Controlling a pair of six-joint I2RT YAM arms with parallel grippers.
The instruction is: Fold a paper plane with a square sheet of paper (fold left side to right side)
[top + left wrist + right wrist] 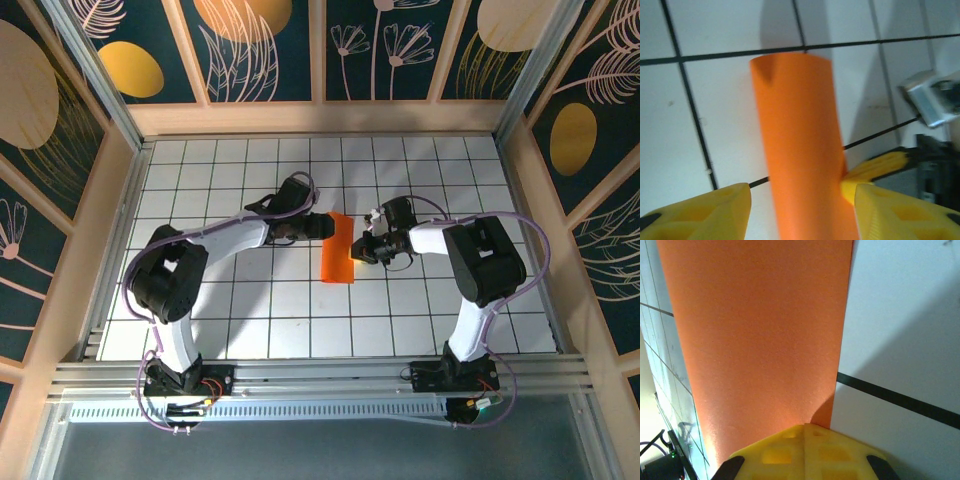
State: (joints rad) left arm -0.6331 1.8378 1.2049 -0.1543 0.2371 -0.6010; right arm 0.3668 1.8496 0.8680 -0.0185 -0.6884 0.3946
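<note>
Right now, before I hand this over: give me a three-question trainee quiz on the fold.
1. True or false: the bright orange folded paper sheet lies spread out as a full, unfolded square.
2. How does the left tool stand?
A. Shut on the sheet
B. Open, one yellow finger on each side of the sheet
C. Open, off beside the sheet
3. Which tool has its yellow fingers closed together at the sheet's edge?

Key
1. False: it is a narrow folded strip.
2. B
3. The right tool
</note>
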